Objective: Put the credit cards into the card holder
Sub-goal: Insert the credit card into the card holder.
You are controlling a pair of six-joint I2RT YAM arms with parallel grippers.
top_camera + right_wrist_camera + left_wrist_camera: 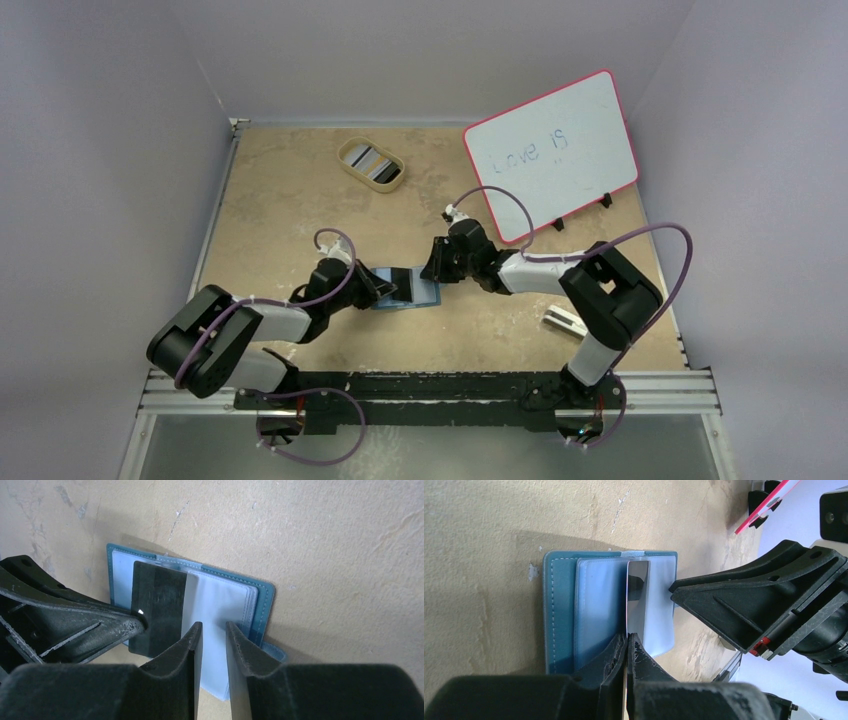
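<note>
Pinching a credit card (638,600) edge-on, left gripper (626,640) is clenched (right wrist shows its face), right gripper (213,628) ajar

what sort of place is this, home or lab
Probably a lab test cell: two robot arms bolted to a metal rail, plain grey walls boxing in a board table, a propped whiteboard.

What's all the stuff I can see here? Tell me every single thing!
card holder: one, teal-blue, lying open mid-table
credit card: one, black, held by its edge over the holder
tray: one, tan, oval, far side; grey and dark flat things inside, too small to count
whiteboard: one, white with red rim, propped far right
white block: one, white, near right
table: one, tan
left gripper: one, black, shut on the credit card
right gripper: one, black, jaws slightly apart at the holder's pale sleeves
</note>
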